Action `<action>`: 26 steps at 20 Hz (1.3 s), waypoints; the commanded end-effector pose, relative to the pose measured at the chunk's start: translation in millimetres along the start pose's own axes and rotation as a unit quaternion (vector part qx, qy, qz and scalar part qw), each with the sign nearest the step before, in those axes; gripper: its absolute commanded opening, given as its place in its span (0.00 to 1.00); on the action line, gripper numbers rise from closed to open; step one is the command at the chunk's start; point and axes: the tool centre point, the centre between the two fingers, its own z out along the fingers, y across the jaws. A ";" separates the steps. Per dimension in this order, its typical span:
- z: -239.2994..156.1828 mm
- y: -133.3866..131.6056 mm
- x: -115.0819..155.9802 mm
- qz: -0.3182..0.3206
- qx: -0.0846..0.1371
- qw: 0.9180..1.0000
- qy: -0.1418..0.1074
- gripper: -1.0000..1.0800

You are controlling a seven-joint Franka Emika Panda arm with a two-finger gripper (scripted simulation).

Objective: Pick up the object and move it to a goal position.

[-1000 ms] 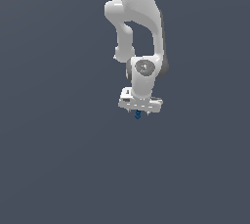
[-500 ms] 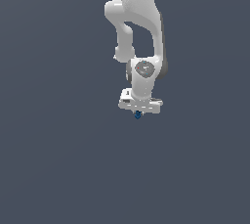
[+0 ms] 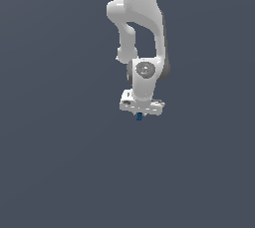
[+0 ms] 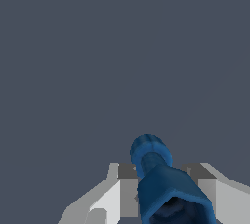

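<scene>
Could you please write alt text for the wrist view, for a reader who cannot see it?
A dark-blue object sits clamped between two pale grey fingers, its rounded end pointing away from the camera. Behind it there is only a flat, plain grey-blue background.

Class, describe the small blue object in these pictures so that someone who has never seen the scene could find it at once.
Start at the white robot arm that hangs down the middle of the exterior view against the plain grey background. Follow it down to the gripper at its lowest end. The blue object pokes out between the fingers; it is the only coloured thing, tiny beside the gripper.
</scene>
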 end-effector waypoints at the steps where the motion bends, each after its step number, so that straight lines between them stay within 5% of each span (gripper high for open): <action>1: -4.1 9.8 2.3 0.001 0.000 1.000 0.000 0.00; 7: -21.2 51.5 10.9 0.001 0.000 1.000 0.000 0.00; 19: -72.5 175.4 39.6 0.001 0.000 1.000 0.000 0.00; 26: -88.6 214.4 50.7 0.001 0.000 1.000 0.000 0.00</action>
